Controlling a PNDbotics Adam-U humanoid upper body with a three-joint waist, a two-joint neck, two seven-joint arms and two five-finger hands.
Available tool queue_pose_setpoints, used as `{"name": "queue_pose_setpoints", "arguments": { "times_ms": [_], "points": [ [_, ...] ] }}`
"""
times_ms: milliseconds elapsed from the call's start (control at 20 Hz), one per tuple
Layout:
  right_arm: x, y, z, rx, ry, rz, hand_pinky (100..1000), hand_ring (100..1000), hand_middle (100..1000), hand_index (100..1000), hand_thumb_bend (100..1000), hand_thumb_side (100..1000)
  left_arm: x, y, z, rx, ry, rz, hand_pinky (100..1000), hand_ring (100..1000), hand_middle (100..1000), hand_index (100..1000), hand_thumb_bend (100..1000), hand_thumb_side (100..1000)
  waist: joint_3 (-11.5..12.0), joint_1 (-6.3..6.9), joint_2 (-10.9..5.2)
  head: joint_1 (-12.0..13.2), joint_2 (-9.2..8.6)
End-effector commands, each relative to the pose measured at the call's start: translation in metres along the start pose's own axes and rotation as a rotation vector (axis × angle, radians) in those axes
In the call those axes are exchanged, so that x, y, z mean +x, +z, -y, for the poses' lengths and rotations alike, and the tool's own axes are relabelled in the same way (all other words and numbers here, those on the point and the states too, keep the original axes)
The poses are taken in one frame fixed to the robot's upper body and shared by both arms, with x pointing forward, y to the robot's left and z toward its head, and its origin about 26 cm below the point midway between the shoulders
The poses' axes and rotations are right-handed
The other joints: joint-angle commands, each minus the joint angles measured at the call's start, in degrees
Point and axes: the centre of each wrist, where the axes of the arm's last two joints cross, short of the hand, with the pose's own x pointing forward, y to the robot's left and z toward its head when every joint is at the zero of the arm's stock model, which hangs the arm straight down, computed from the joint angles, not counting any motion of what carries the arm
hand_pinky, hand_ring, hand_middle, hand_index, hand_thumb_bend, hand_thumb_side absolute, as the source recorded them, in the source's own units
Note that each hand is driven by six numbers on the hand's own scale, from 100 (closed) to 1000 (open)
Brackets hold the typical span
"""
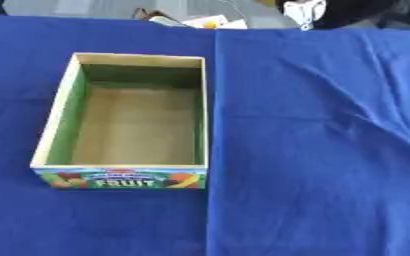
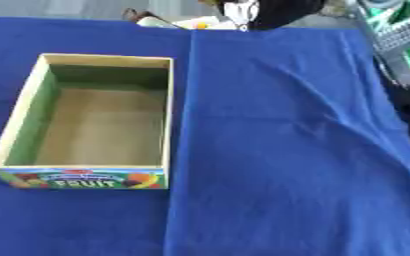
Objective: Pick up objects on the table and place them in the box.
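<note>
A wooden box [image 1: 54,116] with green inner walls and a bare floor stands on the left half of the table; its front panel reads FRUIT among painted fruit. Nothing lies inside it. No loose object shows on the blue cloth [image 1: 322,150] around it. Neither of my hands appears in either eye view.
The blue cloth is creased on the right side and has a seam running down beside the box. Beyond the far edge lie pale and yellow items [image 1: 210,21] and a dark shape [image 2: 274,11]. A grey rack with green parts [image 2: 401,40] stands past the table's right edge.
</note>
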Motion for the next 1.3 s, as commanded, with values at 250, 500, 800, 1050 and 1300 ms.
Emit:
{"name": "queue_pose_setpoints", "arguments": {
  "times_ms": [250, 500, 800, 1050, 1300],
  "points": [
    [0.017, -0.038, -0.014, -0.004, 0.031, 0.023, 765, 719, 590, 648, 100, 235, 0.006, -0.008, 0.002, -0.021, 0.012, 0.034, 622, 832, 858, 898, 100, 1000, 0.91, -0.02, -1.22, -1.29, 0.18],
    [0.031, -0.070, -0.036, 0.015, 0.040, 0.022, 766, 718, 579, 633, 100, 202, 0.006, -0.007, 0.002, -0.024, 0.014, 0.029, 621, 832, 858, 897, 100, 1000, 0.95, -0.08, -1.27, -1.33, 0.49],
    [0.038, -0.104, -0.079, 0.119, 0.120, -0.011, 773, 732, 568, 636, 100, 200, 0.006, -0.008, 0.003, -0.031, 0.021, 0.029, 621, 832, 858, 897, 100, 1000, 1.27, -0.23, -1.35, -1.90, 0.81],
    [0.042, -0.120, -0.112, 0.182, 0.114, -0.021, 769, 727, 556, 634, 100, 199, 0.006, -0.008, 0.005, -0.034, 0.027, 0.029, 621, 832, 858, 897, 100, 1000, 1.43, -0.29, -1.08, -2.20, 0.66],
    [0.046, -0.129, -0.136, 0.225, 0.073, -0.028, 761, 718, 550, 630, 100, 199, 0.007, -0.009, 0.006, -0.036, 0.032, 0.032, 620, 832, 859, 897, 100, 1000, 1.73, -0.32, -0.60, -2.69, 0.50]
  ]
}}
